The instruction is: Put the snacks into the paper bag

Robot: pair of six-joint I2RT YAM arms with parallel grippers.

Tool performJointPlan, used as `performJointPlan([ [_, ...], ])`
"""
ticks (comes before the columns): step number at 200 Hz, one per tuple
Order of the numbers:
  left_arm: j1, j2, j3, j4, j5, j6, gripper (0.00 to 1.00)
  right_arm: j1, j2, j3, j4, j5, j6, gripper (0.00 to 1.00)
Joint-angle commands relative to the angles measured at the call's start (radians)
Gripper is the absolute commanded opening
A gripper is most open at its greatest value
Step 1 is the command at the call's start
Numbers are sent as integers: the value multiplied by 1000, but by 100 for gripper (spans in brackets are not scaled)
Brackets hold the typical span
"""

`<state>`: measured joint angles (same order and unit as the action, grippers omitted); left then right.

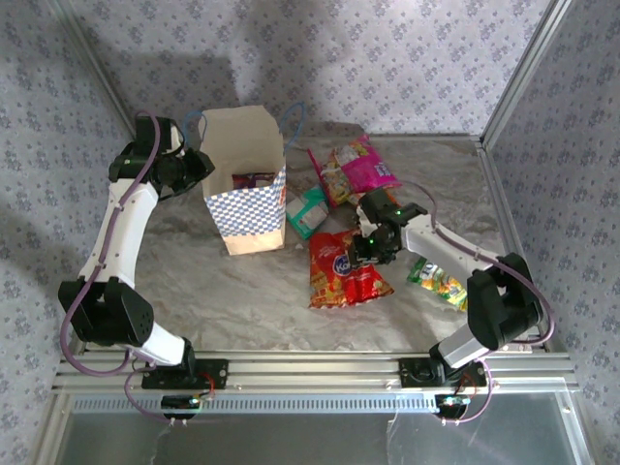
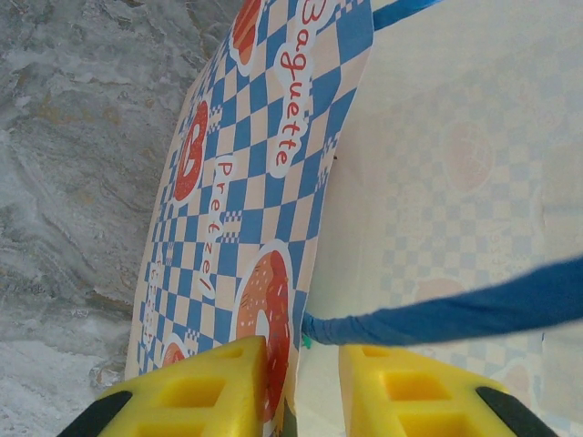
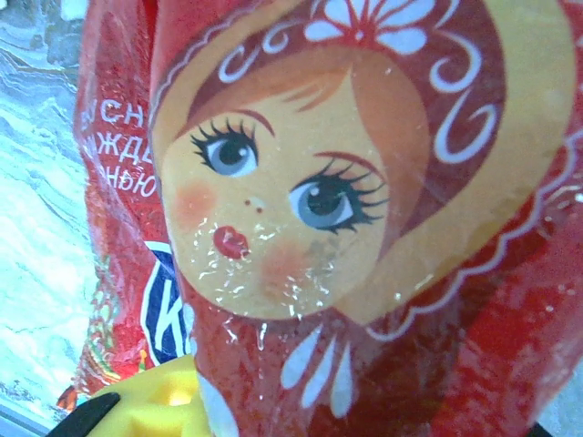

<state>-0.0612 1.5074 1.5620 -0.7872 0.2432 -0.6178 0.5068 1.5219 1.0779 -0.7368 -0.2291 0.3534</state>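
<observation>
My left claw stands at the left wall of the paper bag, which is upright toward the far-left corner of the desk. One yellow finger lies against the checked outside and the other sits inside. The blue cord handle runs just above them. Whether they pinch the wall I cannot tell. A dark packet lies within the bag. My right claw is closed on the right edge of the large red packet, near the middle of the desk. Toward the far edge lie the magenta packet and a teal-white packet. Toward the right edge lies the green-yellow packet.
</observation>
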Motion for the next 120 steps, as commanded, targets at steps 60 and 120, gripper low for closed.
performJointPlan([
  [60, -2, -6, 67, -11, 8, 8, 29, 13, -114, 106, -48, 42, -26, 0],
  [120, 1, 19, 103, -19, 2, 14, 32, 16, -160, 171, -56, 62, -16, 0],
])
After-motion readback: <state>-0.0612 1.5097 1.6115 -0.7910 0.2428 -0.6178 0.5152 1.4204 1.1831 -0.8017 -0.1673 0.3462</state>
